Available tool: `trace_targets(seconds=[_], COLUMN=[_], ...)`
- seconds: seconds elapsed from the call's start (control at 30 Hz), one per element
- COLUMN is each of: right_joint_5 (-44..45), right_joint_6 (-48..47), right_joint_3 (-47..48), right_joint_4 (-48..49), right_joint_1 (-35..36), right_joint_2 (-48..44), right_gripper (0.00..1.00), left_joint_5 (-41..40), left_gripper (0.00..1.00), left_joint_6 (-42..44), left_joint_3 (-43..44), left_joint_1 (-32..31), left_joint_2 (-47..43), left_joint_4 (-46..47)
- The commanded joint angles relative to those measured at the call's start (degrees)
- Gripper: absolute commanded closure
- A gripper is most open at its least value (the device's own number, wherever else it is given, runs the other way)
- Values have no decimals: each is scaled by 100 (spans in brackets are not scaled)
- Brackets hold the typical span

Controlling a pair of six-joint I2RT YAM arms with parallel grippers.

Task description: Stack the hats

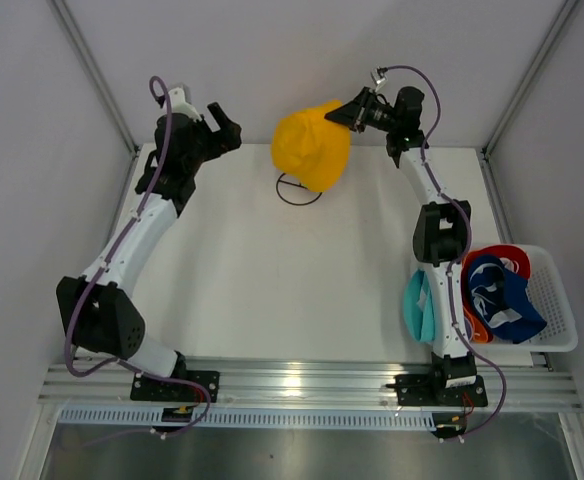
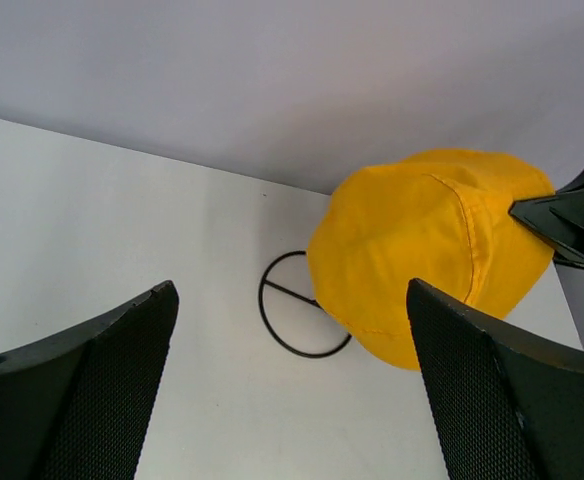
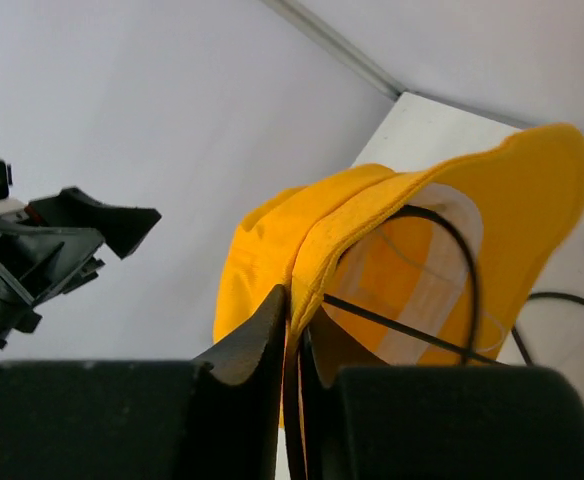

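Observation:
A yellow hat (image 1: 312, 146) hangs over the top ring of a thin black wire stand (image 1: 299, 189) at the back of the table. My right gripper (image 1: 350, 113) is shut on the hat's brim at its right side; in the right wrist view the brim (image 3: 342, 250) sits pinched between the fingers and the stand's upper ring (image 3: 452, 250) shows inside the crown. My left gripper (image 1: 224, 131) is open and empty, left of the hat, which shows in the left wrist view (image 2: 427, 250) above the stand's base ring (image 2: 297, 318). More hats, navy blue (image 1: 502, 295), red (image 1: 502, 254) and orange (image 1: 477, 330), lie in a basket; a teal one (image 1: 419, 305) lies beside it.
The white mesh basket (image 1: 557, 310) stands at the table's right edge, near the right arm's base. White walls close in the table at the back and sides. A metal rail (image 1: 302, 385) runs along the near edge.

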Motion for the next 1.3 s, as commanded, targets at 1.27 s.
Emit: trace_targets(seconds=[1.27], right_joint_5=[1414], right_joint_6=[877], right_joint_3=[-3382], right_joint_4=[3696], right_joint_1=[-385], right_joint_2=[-248], right_gripper=[77], left_joint_5=[1288], left_gripper=[14], left_joint_6=[-4609], left_joint_3=[-752], left_joint_1=[-232], left_joint_2=[2006], left_joint_4=[2959])
